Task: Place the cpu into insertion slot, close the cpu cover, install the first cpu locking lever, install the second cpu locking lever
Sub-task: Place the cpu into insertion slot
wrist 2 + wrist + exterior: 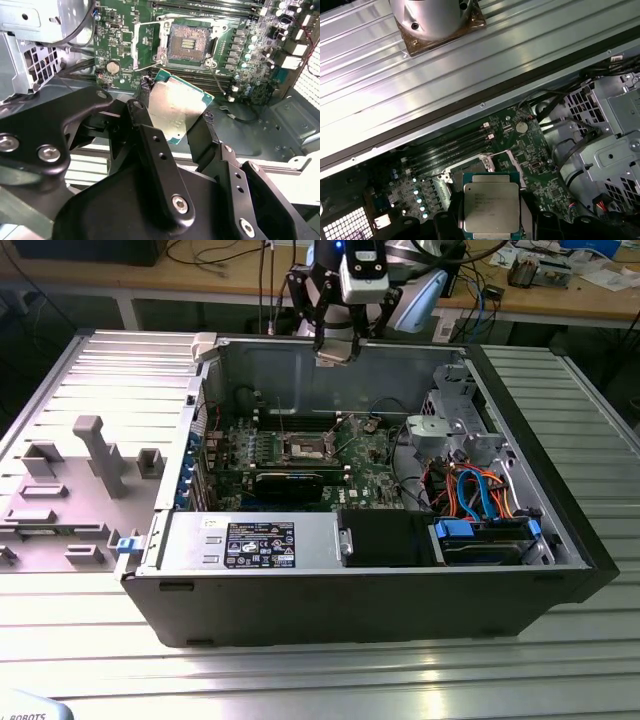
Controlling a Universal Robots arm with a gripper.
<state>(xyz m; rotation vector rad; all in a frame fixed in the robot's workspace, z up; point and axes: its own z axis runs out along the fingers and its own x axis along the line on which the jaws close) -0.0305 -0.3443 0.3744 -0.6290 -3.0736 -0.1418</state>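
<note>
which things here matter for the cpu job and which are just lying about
Job: cpu, held in the pincer; insertion slot, empty; cpu cover, open.
Lying about: coin battery; blue cables; power supply; grey fixture tray.

The cpu (175, 107), a thin square chip with a dull grey face and green edge, is held tilted in the end effector (176, 102), clear of the insertion slot (189, 44). That slot lies bare and dark-centred. Its silver cpu cover (135, 46) is swung open beside it.
</note>
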